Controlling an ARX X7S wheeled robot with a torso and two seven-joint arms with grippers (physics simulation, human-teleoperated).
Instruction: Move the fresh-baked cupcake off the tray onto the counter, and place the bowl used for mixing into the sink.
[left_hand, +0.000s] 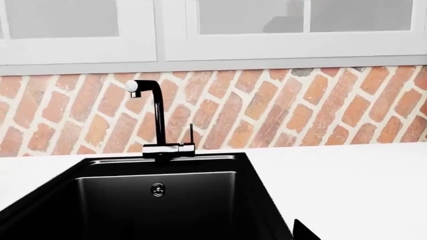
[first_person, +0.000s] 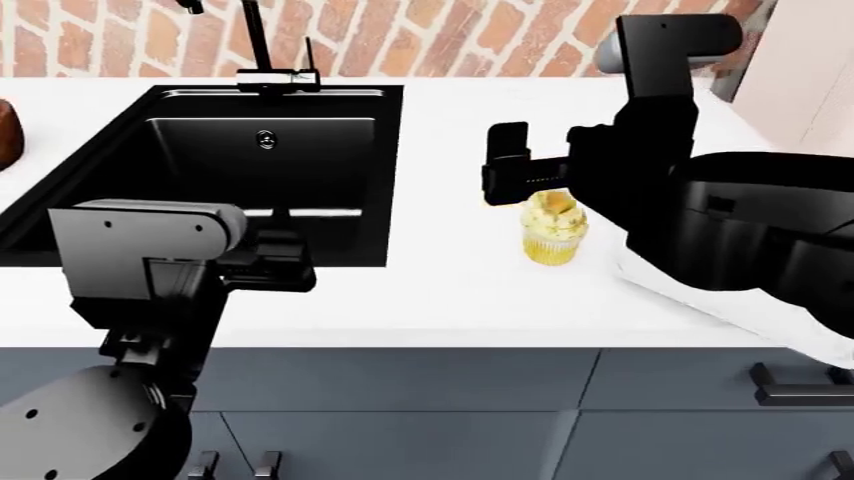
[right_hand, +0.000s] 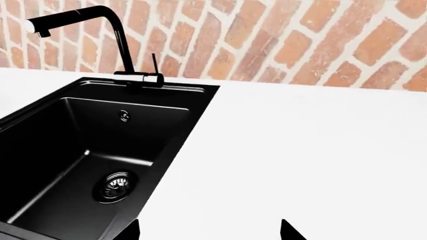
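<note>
With the right hand (first_person: 511, 180) open and well away from it, leave the light, crushable cupcake (first_person: 553, 227), right of the sink (first_person: 200, 180), on the counter and go on to the bowl.

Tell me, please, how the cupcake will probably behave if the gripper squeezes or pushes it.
The cupcake looks small beside the right gripper, so it is probably light and easy to shove. Its swirled frosting would likely smear under the fingers. The thin ribbed wrapper may crumple if squeezed hard. Standing upright on the counter, it could tip if pushed near the top.
</note>
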